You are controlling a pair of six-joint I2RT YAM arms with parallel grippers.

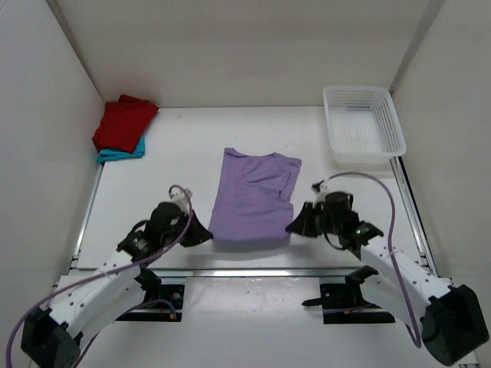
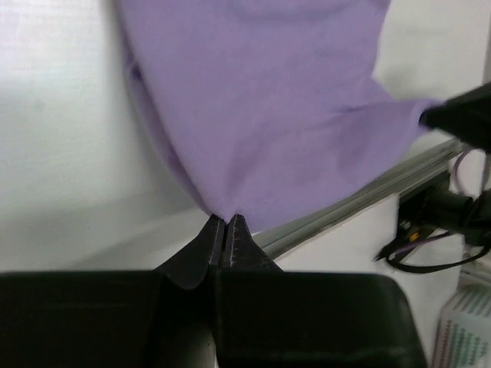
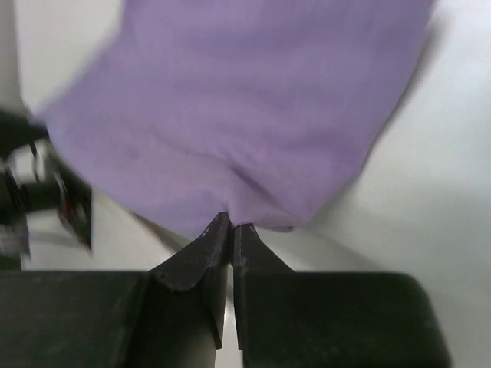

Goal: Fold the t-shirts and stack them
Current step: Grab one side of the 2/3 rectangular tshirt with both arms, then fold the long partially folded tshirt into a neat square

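Top external view: we see a pale lilac t-shirt (image 1: 253,198) spread on the white table (image 1: 176,161), roughly in the middle, its near hem close to the table's front edge. The left gripper (image 1: 205,236) meets the shirt's near left corner and the right gripper (image 1: 294,225) meets its near right corner. In the far left corner a folded dark red t-shirt (image 1: 124,123) lies on top of a teal t-shirt (image 1: 121,152), well apart from the lilac one. A white mesh basket (image 1: 357,89) sits at the far right. Left wrist view: we look along the left gripper (image 2: 225,226), whose jaws are pressed together, pinching a corner of the lilac cloth, which fans out above them; a dark tip of the other arm touches the cloth at the right edge. Right wrist view: the right gripper (image 3: 230,230) is likewise clamped on the lilac fabric at its hem, and the picture is somewhat blurred.
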